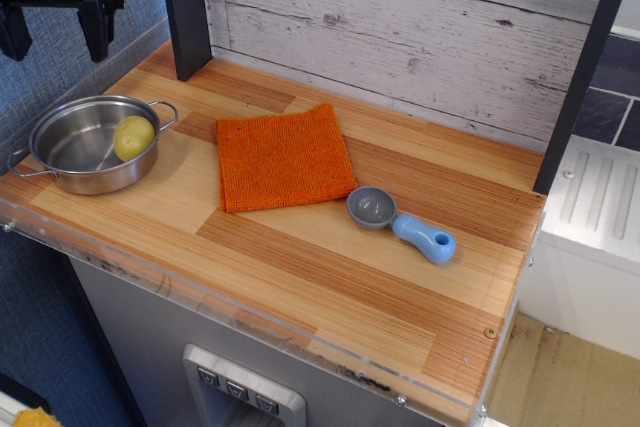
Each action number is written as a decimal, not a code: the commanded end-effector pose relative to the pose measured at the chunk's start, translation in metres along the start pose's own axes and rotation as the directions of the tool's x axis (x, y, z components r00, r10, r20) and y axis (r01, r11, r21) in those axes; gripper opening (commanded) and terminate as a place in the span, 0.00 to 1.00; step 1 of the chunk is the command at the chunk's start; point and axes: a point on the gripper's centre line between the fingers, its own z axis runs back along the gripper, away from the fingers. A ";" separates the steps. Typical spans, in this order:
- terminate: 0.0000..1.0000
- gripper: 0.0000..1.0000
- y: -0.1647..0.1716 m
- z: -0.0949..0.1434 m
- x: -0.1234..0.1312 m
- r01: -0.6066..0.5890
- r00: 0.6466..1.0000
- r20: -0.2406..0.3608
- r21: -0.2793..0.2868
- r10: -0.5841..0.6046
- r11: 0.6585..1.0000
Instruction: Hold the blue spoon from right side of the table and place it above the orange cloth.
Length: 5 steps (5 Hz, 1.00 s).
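Note:
The blue spoon (402, 223) lies flat on the table (330, 277), right of centre, grey bowl toward the left and light-blue handle pointing right. Its bowl sits just off the lower right corner of the orange cloth (283, 156), which lies flat mid-table. My gripper (55, 32) hangs at the top left corner, high above the table's left end, far from the spoon. Its two black fingers point down with a wide gap between them and nothing held.
A steel pot (90, 144) with a yellow round object (134, 137) inside stands at the left end. A dark post (187, 7) rises at the back left and another at the back right. A white plank wall backs the table.

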 end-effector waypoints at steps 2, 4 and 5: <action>0.00 1.00 -0.026 0.016 -0.019 -0.183 0.981 0.058 -0.003 0.183 0.983; 0.00 1.00 -0.063 0.021 -0.051 -0.427 0.900 0.047 -0.100 0.433 0.899; 0.00 1.00 -0.097 0.018 -0.064 -0.529 0.844 0.011 -0.145 0.536 0.836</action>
